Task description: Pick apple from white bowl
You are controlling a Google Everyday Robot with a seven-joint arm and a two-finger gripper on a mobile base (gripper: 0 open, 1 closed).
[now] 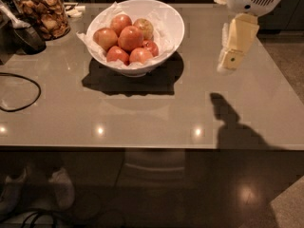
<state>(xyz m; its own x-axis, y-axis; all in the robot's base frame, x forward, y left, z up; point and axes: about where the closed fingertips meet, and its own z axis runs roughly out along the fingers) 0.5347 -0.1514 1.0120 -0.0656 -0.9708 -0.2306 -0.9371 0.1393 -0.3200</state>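
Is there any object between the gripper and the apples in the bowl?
Nothing visible. The gripper hangs right of the bowl, above the table; only the bowl's own rim lies between it and the apples.

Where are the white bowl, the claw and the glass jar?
white bowl (142, 2): camera view, far rim.
claw (227, 66): camera view, lower end, above the table (142, 120) right of the bowl.
glass jar (45, 13): camera view, front wall.
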